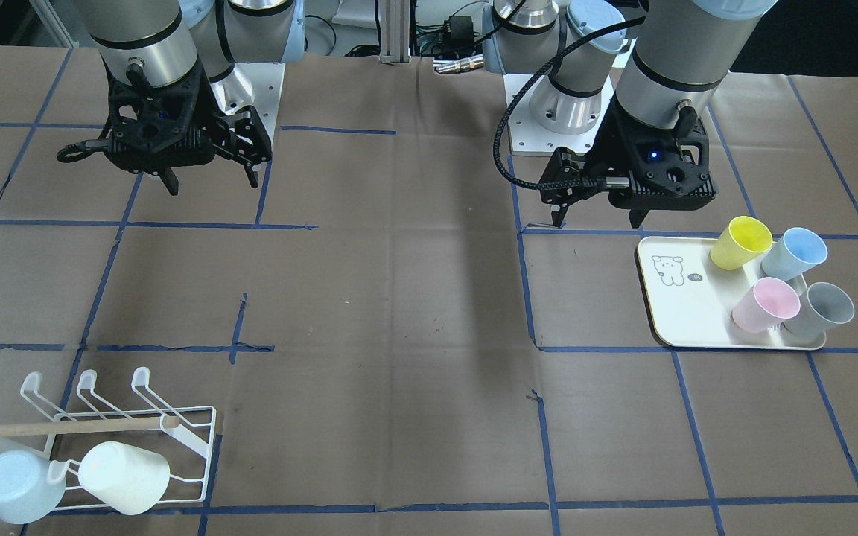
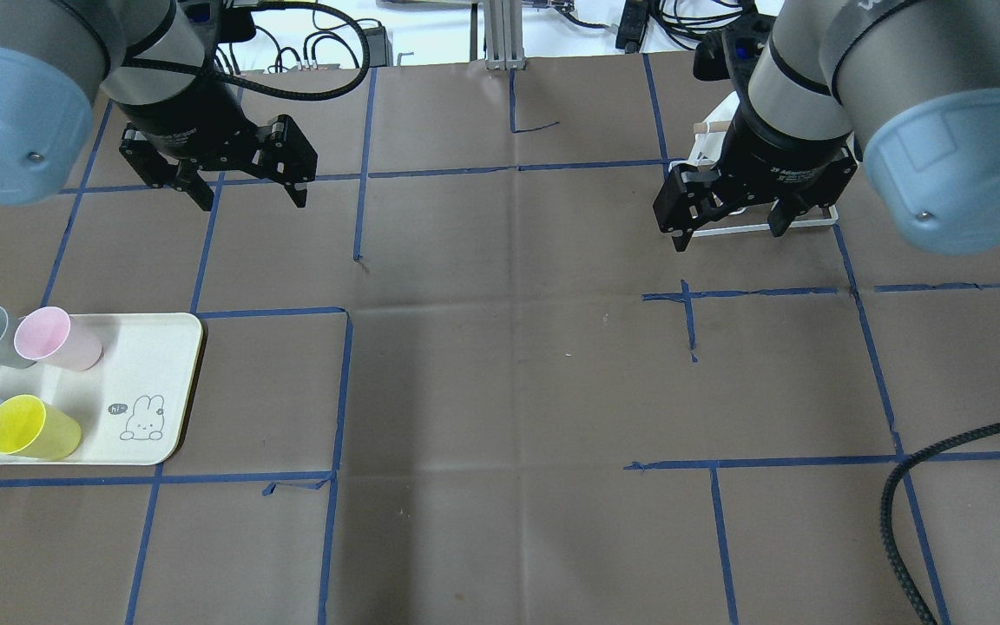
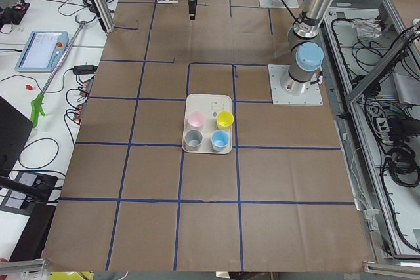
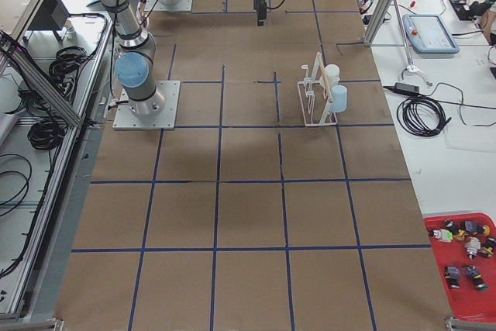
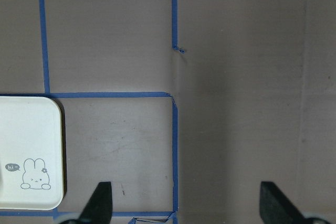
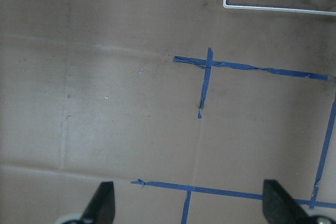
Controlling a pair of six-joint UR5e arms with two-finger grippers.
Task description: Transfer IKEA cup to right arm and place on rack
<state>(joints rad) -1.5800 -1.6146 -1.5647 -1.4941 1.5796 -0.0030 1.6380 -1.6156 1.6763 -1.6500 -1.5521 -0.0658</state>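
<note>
left end effector (image 2: 253,201), right end effector (image 2: 730,236) gape; tray (image 2: 153,347), rack (image 1: 71,426) well apart.

The desk (image 1: 399,298), covered in brown paper with blue tape lines, is carrying a cream tray (image 1: 686,313) at one end and a white rack (image 1: 71,427) at the other.

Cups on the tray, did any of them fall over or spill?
No. The yellow cup, blue cup, pink cup and grey cup all stand upright on the tray, open ends up. Nothing is spilled. Only the blue tape on the table has some ragged ends.
</note>
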